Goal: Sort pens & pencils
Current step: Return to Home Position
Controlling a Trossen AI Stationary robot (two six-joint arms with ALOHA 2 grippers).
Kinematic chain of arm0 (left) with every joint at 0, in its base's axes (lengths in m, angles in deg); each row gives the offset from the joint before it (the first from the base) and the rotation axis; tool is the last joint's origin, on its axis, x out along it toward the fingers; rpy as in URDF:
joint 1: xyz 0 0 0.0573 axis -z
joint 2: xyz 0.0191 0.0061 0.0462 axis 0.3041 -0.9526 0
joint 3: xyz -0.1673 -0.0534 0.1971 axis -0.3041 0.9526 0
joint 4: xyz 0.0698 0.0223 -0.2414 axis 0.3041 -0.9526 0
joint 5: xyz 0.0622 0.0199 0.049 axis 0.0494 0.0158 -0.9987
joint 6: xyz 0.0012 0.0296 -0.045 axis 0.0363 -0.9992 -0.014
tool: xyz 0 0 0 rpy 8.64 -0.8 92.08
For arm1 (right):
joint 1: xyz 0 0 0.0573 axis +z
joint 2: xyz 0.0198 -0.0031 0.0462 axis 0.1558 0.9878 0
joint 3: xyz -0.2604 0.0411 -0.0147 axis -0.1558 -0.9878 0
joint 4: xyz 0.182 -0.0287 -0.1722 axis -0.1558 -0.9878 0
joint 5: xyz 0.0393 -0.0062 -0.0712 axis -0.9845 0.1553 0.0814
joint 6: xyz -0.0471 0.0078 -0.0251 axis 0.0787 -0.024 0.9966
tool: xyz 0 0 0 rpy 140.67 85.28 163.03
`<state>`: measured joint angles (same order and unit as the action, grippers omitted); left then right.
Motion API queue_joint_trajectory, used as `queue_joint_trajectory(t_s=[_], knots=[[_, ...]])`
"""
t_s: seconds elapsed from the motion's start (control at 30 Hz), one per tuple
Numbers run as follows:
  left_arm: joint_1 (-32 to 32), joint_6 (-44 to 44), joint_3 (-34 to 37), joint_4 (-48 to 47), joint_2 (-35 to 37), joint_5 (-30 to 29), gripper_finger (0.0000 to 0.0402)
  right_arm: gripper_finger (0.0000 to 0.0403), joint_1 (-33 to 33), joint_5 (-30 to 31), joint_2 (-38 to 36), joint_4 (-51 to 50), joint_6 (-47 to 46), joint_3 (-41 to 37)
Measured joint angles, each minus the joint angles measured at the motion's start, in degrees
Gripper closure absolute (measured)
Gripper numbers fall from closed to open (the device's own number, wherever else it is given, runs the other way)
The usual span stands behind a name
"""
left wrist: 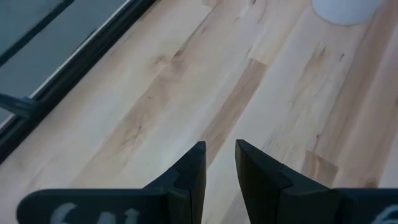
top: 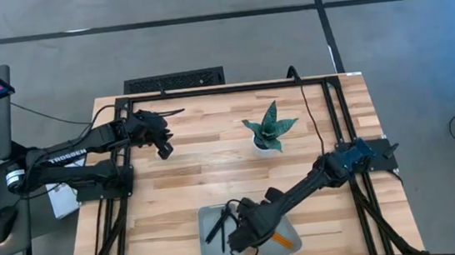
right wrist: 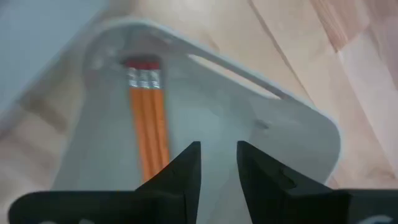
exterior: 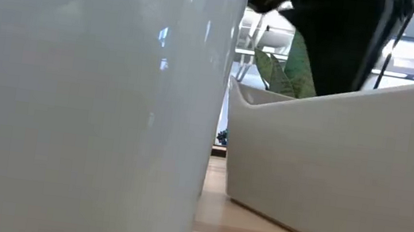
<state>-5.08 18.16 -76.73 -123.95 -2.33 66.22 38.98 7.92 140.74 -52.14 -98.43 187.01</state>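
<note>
orange pencils [right wrist: 149, 134] with red erasers [right wrist: 144, 64], black pens [top: 218, 227], pale grey bins [top: 213, 253], light wood-grain tabletop [top: 207, 175], green mottled plant [top: 271, 125], white pot [top: 261, 144]

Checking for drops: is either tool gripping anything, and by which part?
Neither. The left tool and right tool are empty; the pencils lie in the bin.

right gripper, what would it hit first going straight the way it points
Most likely the bare floor of the gray bin, beside the pencils; the right gripper hangs over it, depth unclear.
</note>
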Motion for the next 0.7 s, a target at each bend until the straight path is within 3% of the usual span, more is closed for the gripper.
queue_joint_trajectory(t_s=[0.23, 0.4, 0.7], knots=[[0.00, -1.65, 0.00, 0.87, 0.00, 1.93, 0.0323, 0.0281, 0.58, 2.36, -0.84, 0.18, 0.14, 4.25], [0.00, -2.24, 0.00, 1.06, 0.00, 1.92, 0.0323, 0.0280, 1.51, 10.61, -6.09, 0.00, 1.45, 4.96], [0.00, -2.40, 0.00, 1.02, 0.00, 1.94, 0.0323, 0.0280, 0.57, 25.93, -22.81, 1.15, 10.34, 4.96]])
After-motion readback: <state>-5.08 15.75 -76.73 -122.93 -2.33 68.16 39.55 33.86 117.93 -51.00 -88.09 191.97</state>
